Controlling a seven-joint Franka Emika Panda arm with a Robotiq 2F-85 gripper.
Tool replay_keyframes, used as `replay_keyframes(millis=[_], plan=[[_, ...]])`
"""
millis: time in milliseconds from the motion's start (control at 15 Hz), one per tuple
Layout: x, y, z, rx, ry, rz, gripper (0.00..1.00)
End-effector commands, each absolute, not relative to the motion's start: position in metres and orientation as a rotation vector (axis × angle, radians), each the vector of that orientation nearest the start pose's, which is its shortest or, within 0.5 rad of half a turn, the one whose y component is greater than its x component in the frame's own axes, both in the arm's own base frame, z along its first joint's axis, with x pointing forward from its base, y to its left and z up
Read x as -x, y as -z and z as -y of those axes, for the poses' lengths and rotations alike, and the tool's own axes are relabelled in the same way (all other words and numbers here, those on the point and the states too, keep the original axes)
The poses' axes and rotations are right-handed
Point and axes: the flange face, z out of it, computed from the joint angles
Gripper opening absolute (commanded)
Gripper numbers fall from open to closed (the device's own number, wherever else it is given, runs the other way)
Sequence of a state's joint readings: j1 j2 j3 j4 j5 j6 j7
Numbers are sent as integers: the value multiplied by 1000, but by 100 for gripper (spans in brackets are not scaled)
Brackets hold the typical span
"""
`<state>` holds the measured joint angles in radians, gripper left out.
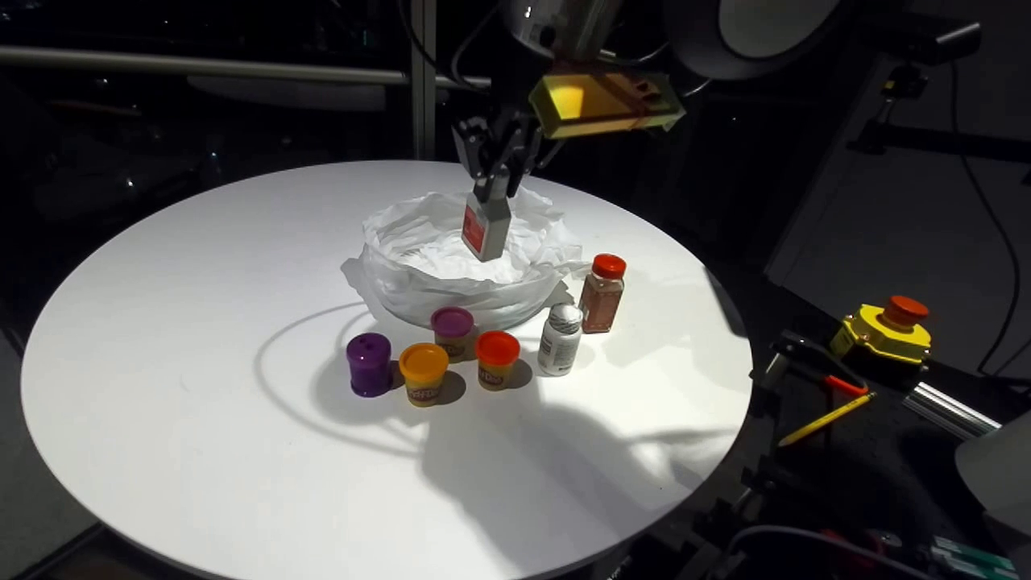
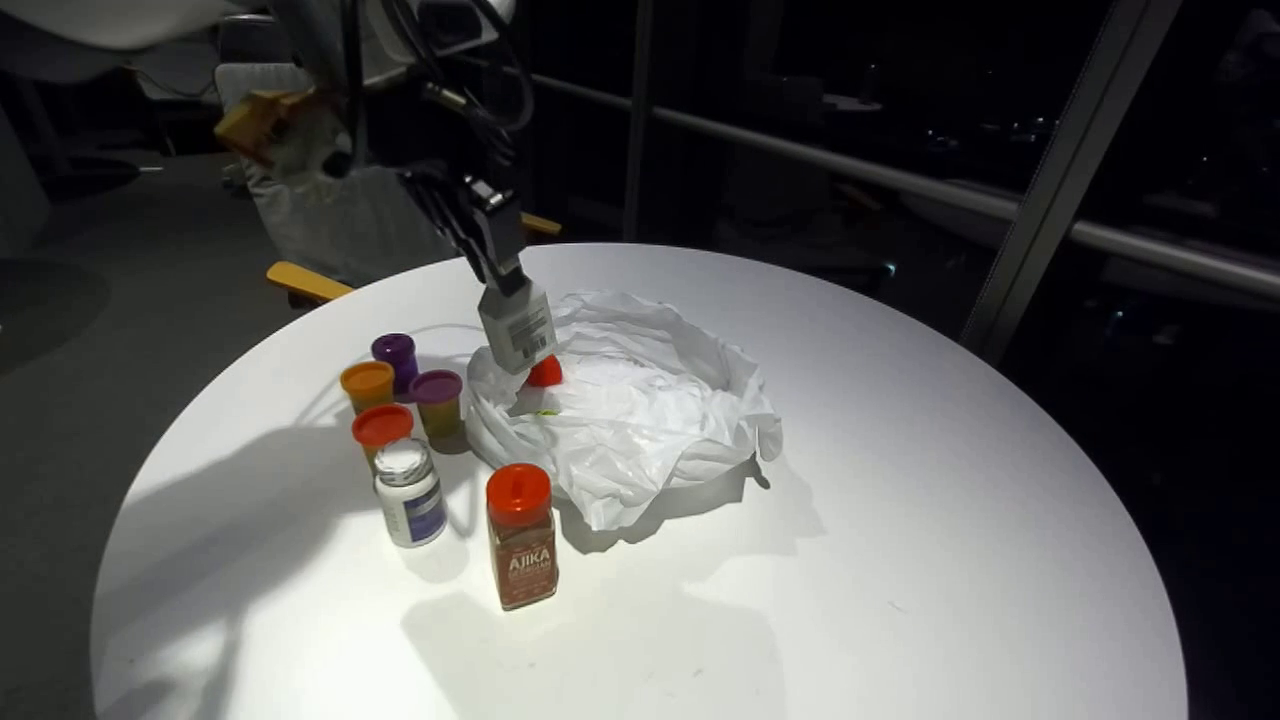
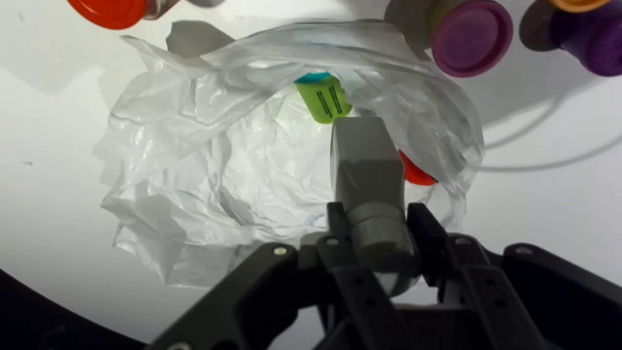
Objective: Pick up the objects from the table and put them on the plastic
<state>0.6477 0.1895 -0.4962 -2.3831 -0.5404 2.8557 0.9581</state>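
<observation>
With the hand (image 3: 378, 228) clamped on the upper end of the grey bottle (image 1: 486, 227) above the plastic (image 1: 419, 286), release from this height, I judge, may topple it onto the green item (image 3: 324, 101) inside, and low sideways travel may snag the plastic's raised edge and drag it against the mauve-lidded jar (image 1: 453, 333).

My pincer (image 1: 498, 187) holds a bottle (image 1: 486, 229) over the plastic (image 1: 411, 295); two objects (image 3: 323, 99) lie inside. In an exterior view, four jars (image 1: 424, 379) stand before it, two more bottles (image 1: 560, 346) rightward.
</observation>
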Motion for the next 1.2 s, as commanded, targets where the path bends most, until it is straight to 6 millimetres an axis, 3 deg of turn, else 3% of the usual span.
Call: replay_keyframes(millis=[0, 267, 933, 1000, 1133], plan=[[-531, -247, -102, 3176, 655, -424, 11], [-531, -223, -90, 3152, 639, -464, 11], [-536, -204, -72, 3072, 617, -532, 11], [-536, -205, -73, 3075, 617, -526, 54], [-538, -206, -71, 3075, 623, -529, 66]])
